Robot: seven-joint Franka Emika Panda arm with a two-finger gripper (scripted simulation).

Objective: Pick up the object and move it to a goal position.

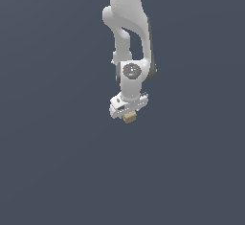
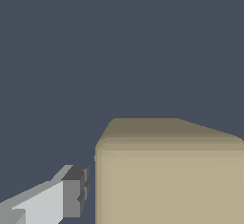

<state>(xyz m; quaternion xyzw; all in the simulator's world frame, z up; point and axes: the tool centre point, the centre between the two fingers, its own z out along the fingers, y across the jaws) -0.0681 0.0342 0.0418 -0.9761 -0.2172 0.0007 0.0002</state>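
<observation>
- Plain dark grey-blue backdrop, no goal marker visible.
- Tan block sits directly under the gripper, between its fingers.
- One finger just beside block; whether the grip is closed is unclear.

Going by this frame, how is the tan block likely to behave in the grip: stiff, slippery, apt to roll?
The tan block looks rigid, with flat faces and only slightly rounded edges, so it probably won't roll. Its matte surface suggests modest slip. It is small beside the pincer, so it is likely light.
</observation>
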